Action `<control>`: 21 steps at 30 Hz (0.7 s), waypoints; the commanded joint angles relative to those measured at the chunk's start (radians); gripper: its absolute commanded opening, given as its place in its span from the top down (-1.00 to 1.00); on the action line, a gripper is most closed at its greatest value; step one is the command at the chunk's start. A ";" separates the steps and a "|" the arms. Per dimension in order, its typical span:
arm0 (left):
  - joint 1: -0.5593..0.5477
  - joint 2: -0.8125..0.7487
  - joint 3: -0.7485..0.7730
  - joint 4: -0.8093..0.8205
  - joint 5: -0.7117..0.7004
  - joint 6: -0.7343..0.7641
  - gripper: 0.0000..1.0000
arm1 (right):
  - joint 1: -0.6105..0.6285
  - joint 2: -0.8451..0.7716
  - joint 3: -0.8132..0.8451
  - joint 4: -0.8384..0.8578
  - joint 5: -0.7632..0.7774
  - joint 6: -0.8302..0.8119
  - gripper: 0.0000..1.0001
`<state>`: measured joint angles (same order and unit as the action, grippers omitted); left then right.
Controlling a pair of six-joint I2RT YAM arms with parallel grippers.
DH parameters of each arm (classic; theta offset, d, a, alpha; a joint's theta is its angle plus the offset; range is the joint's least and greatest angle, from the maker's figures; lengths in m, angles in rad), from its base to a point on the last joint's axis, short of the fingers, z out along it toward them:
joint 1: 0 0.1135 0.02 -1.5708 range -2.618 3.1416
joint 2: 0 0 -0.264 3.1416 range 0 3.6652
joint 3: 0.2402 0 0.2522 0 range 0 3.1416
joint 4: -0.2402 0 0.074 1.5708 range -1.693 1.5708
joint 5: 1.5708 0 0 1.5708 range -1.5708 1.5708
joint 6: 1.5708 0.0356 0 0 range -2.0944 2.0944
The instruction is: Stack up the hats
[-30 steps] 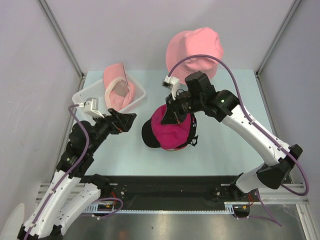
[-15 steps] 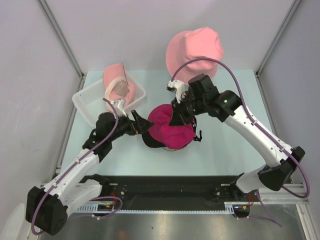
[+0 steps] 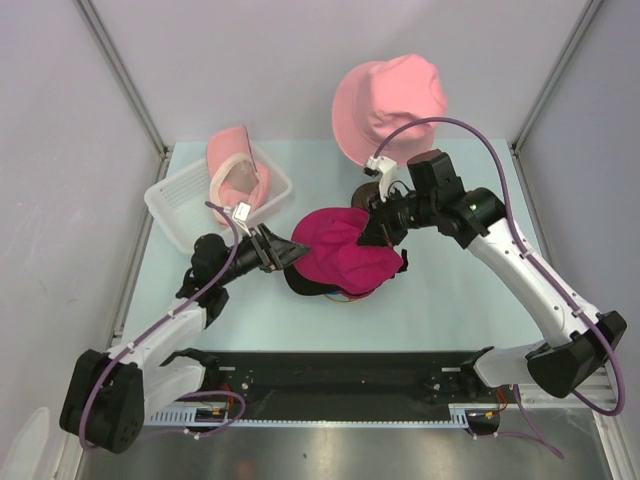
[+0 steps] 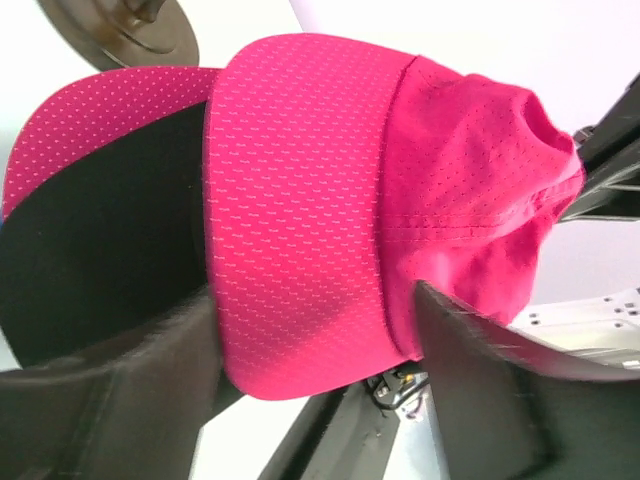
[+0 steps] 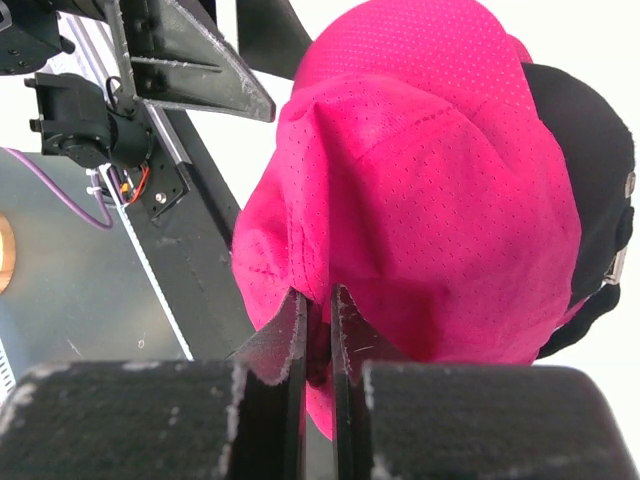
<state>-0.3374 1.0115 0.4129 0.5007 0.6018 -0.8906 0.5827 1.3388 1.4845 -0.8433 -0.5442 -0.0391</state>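
Where right pincer [image 5: 318, 302] nips, magenta cap [image 3: 340, 258] puckers.

caps [image 3: 345, 255] 3 | bucket hat [image 3: 390, 105] 1 | basket [image 3: 165, 200] 1 | arms [image 3: 520, 270] 2

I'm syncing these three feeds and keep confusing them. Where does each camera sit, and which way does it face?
Top external: fixed above and behind the bases, looking down at the table; both arms show, meeting at the magenta cap.
Left wrist: on the left arm, looking along the left gripper at the cap's side; both fingers frame it.
Right wrist: on the right arm, looking along the right gripper, whose fingers pinch a fold of the crown.
Shared: all three see the magenta cap.
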 commanded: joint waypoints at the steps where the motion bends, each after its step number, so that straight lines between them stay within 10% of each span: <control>1: 0.008 0.010 -0.029 0.180 0.055 -0.082 -0.37 | -0.006 -0.017 -0.009 0.038 -0.011 -0.001 1.00; 12: 0.023 -0.102 -0.069 0.078 -0.025 -0.093 0.98 | 0.002 -0.030 0.048 0.070 0.078 0.034 1.00; 21: 0.040 -0.241 -0.140 -0.070 -0.117 -0.109 0.99 | 0.078 0.017 0.141 0.092 0.191 0.073 0.96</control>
<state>-0.3168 0.8055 0.3244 0.5354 0.5678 -1.0130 0.6312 1.3403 1.5433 -0.8169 -0.4129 0.0071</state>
